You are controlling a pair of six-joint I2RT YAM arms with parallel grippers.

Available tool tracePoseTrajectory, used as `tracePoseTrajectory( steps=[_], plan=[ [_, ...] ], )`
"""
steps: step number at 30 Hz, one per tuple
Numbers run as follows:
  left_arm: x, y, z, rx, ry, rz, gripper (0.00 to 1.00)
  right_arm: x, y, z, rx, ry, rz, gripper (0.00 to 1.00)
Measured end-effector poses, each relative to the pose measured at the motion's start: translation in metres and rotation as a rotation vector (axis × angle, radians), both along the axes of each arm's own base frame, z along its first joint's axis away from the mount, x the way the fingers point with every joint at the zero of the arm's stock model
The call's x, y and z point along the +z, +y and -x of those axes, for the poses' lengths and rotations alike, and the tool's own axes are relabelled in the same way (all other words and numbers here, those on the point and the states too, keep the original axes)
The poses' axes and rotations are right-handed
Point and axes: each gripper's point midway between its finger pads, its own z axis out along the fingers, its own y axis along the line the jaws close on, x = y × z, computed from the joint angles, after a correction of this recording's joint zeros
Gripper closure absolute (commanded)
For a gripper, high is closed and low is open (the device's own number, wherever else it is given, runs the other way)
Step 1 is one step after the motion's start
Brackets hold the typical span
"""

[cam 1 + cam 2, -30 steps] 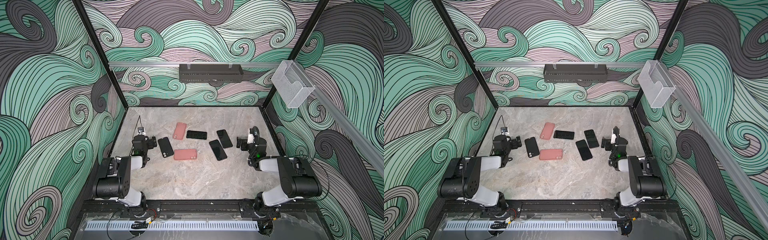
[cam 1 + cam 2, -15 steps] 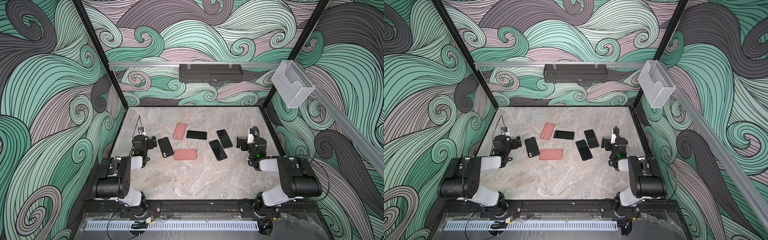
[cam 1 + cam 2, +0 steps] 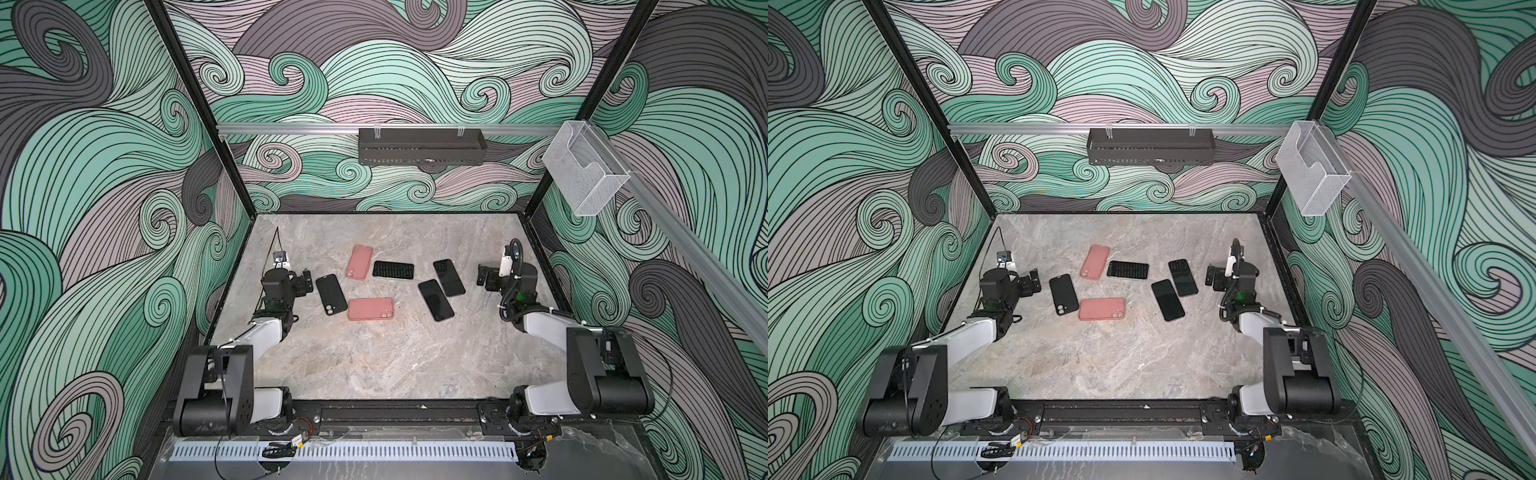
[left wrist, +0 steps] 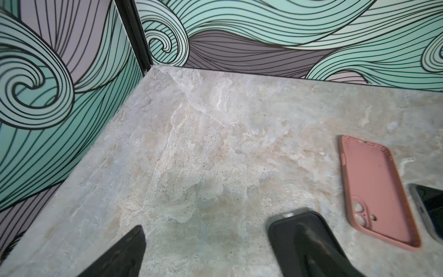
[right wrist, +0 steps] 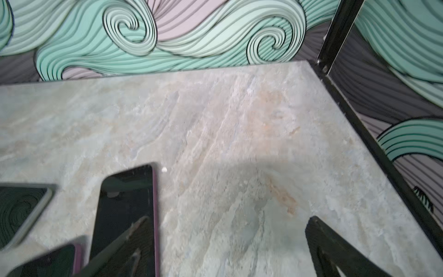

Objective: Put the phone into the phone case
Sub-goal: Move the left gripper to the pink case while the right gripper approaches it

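Both wide open, nothing held: left gripper (image 3: 306, 282) sits left of the sideways pink case (image 3: 370, 308), right gripper (image 3: 483, 279) well right of it. Phone (image 3: 435, 300) lies flat just right of that case.

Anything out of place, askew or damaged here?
Nothing damaged or spilled. Everything lies flat on the table, at mixed angles; the rightmost phone and the phone beside it nearly touch.
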Motion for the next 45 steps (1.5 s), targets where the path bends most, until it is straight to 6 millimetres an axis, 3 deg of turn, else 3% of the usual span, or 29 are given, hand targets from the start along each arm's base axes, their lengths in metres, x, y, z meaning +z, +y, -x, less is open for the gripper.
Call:
tracePoseTrajectory(
  steps=[4,8,12,15,25,35,40,45],
  plan=[
    [0.023,-0.017,0.013,-0.021,-0.016,-0.004,0.05,0.013,0.006,0.010,-0.001,0.037,-0.022,0.00],
    [0.044,-0.043,0.024,-0.058,-0.004,-0.005,0.05,0.011,0.026,0.032,0.020,0.120,-0.030,0.00],
    [0.068,-0.072,0.034,-0.101,0.012,0.027,0.05,0.022,0.046,0.051,0.045,0.159,-0.048,0.00],
    [0.070,-0.089,0.045,-0.126,0.060,0.059,0.05,0.028,0.061,0.064,0.082,0.179,-0.062,0.00],
    [0.024,-0.130,0.085,-0.208,0.339,0.265,0.15,0.015,0.114,0.110,0.282,0.361,-0.100,0.00],
    [-0.042,-0.164,0.112,-0.275,0.597,0.414,0.30,-0.003,0.153,0.126,0.424,0.507,-0.138,0.06],
    [-0.063,-0.178,0.115,-0.299,0.678,0.449,0.42,-0.013,0.174,0.131,0.485,0.567,-0.148,0.10],
    [-0.086,-0.182,0.116,-0.291,0.753,0.443,0.44,-0.018,0.191,0.139,0.525,0.602,-0.179,0.19]
  ],
)
